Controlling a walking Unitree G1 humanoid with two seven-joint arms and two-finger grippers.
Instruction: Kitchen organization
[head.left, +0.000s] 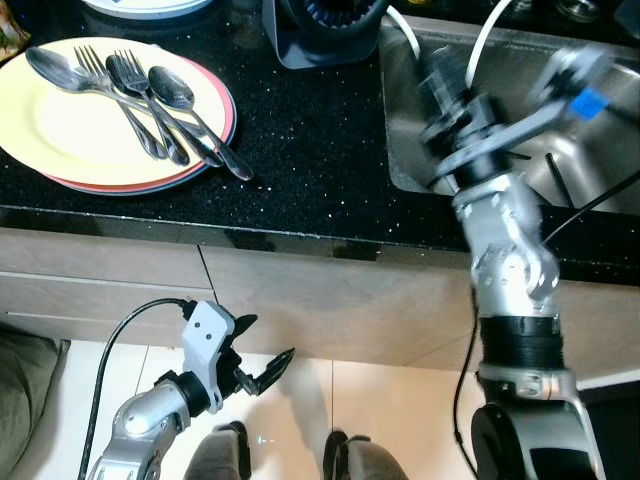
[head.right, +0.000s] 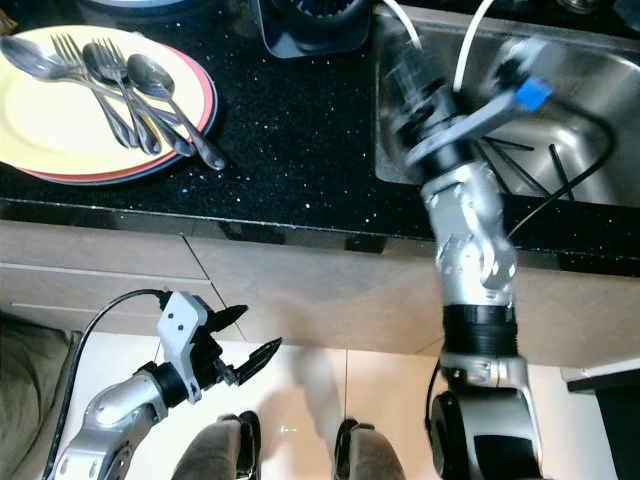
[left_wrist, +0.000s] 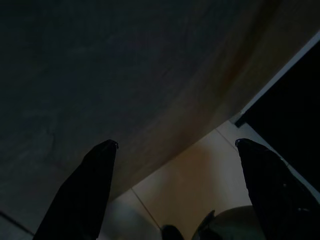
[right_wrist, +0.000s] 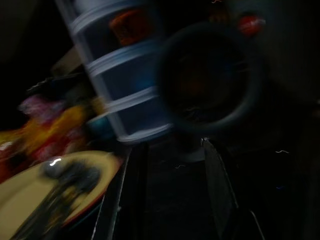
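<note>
A yellow plate (head.left: 60, 130) tops a small stack at the far left of the black counter (head.left: 310, 150). On it lie several forks and spoons (head.left: 150, 100), one handle reaching past the rim. My right gripper (head.left: 438, 78), blurred, is raised over the counter by the sink's left edge. In its wrist view its fingers (right_wrist: 117, 200) stand apart with nothing between them, open, and the plate (right_wrist: 30, 205) lies off to one side. My left gripper (head.left: 262, 352) hangs open low in front of the cabinet, near the floor.
A steel sink (head.left: 560, 170) is set into the counter at right, with white hoses (head.left: 482, 40) running into it. A dark round appliance (head.left: 320, 30) stands at the counter's back. A stack of white-ribbed tubs (right_wrist: 120, 85) is ahead of the right gripper. My feet (head.left: 290, 455) stand on pale tiles.
</note>
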